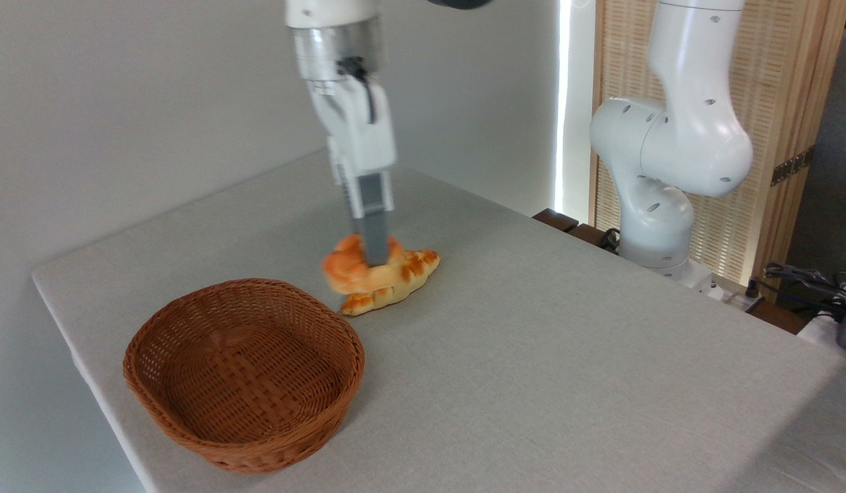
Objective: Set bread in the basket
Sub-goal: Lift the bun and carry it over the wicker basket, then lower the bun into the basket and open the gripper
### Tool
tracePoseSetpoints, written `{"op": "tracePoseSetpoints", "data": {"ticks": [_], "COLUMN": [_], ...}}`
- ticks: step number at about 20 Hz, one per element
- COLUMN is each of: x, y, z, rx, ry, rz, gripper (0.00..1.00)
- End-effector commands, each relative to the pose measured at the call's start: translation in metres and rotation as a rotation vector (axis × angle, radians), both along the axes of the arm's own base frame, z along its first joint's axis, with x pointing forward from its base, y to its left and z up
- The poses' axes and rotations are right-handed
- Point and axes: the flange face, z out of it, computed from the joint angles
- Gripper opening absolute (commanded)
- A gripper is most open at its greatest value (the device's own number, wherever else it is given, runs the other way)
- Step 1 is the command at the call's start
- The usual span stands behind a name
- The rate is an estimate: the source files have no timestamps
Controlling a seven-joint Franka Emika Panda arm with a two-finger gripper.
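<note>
The bread [346, 268], a bright orange knotted bun, hangs in my gripper beyond the basket's far rim, overlapping the left end of a golden braided loaf. My gripper [376, 259] points straight down over it. One grey finger [375, 236] crosses the bun's front and the other is hidden behind it, so the jaws look shut on the bun. The bun hangs well above the table. The basket [190, 418], round, shallow, reddish-brown wicker, stands empty at the front left of the table.
The braided, pointed loaf [404, 275] lies on the grey table [567, 356] partly hidden behind the bun. The arm's white base [662, 205] stands at the table's far right, with cables and dark objects [813, 281] beyond the right edge.
</note>
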Motion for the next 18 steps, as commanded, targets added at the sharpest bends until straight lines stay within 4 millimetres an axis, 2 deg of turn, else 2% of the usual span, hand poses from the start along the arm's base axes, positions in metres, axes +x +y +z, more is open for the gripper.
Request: {"op": "tracePoseSetpoints", "data": {"ticks": [1,3,6,8,9,13,14,16,18], "x": [0.066,0.081,0.097,0.103,0.104,0.105,0.105,0.105,0.104], "y": [-0.003,-0.007,-0.017,-0.03,-0.031,-0.038,-0.039,-0.039,-0.042], "z": [-0.012,-0.017,-0.034,-0.05,-0.057,-0.087,-0.093,-0.097,-0.103], "rx": [-0.015,-0.02,-0.03,-0.033,-0.026,0.101,0.102,0.103,0.104], "ry": [-0.006,-0.075,-0.126,-0.117,-0.11,-0.118,-0.129,-0.136,-0.125], "rz": [0.035,0.02,0.003,-0.018,-0.025,-0.109,-0.115,-0.119,-0.124], "gripper": [0.37,0.41,0.41,0.48,0.53,0.82,0.85,1.0,1.0]}}
